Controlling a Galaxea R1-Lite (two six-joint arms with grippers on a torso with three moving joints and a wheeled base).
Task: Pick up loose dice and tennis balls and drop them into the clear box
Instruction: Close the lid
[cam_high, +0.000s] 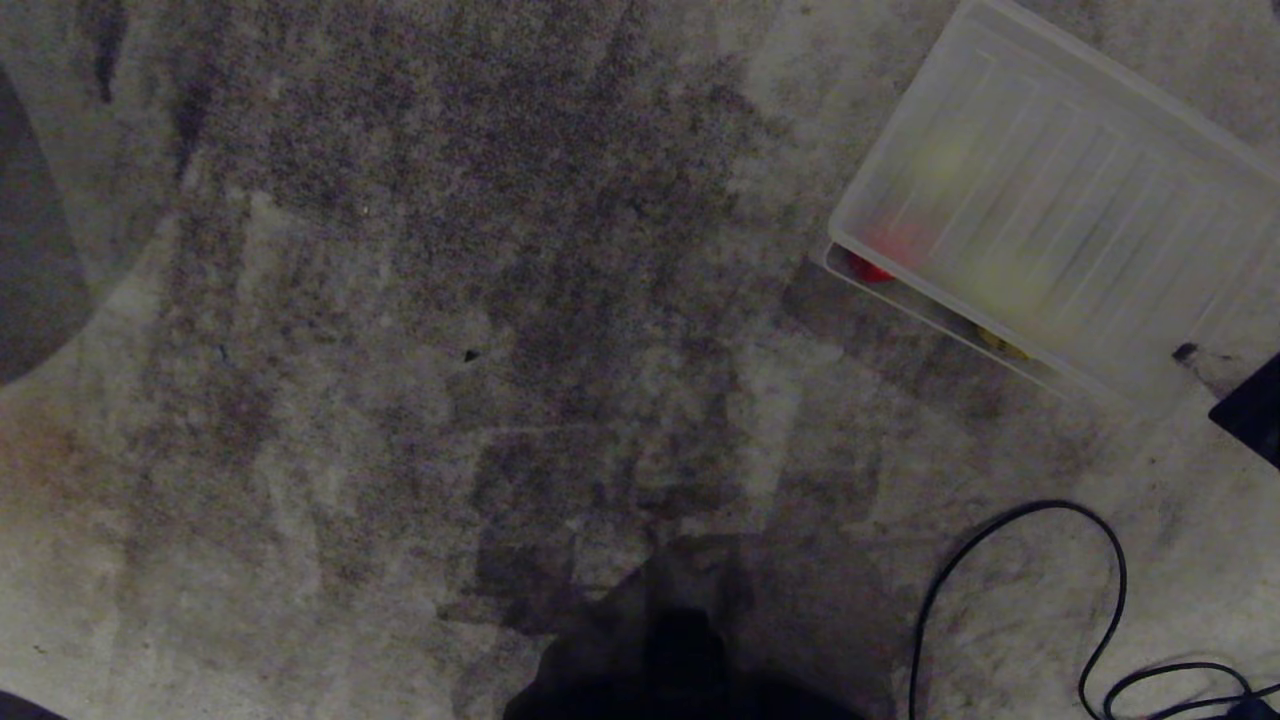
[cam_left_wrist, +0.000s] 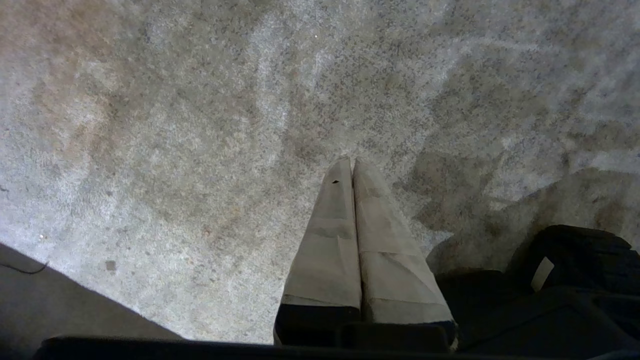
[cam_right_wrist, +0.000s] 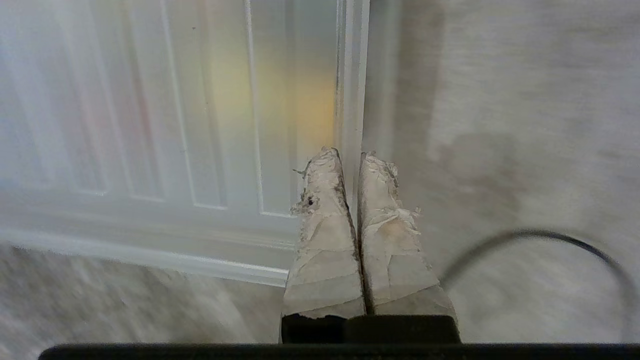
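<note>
Head view: a ribbed translucent lid (cam_high: 1060, 200) covers the clear box (cam_high: 935, 312) at the far right of the carpet (cam_high: 400, 350).
Contents: red and yellow shapes show blurred through the lid.
Cable: a black cable (cam_high: 1100, 600) loops at the near right.
Right tool (cam_right_wrist: 350, 157): fingers pressed together on the lid's edge, holding the lid.
Left tool (cam_left_wrist: 350, 162): shut tight, empty, above bare carpet.

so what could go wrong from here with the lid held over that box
1. The ribbed lid covers most of the clear box, so anything dropped from above may bounce off onto the carpet.
2. The right gripper is shut on the lid's edge; nudging it could shift the lid or box.
3. The black cable loops on the carpet near the box and could snag the arm or base.
</note>
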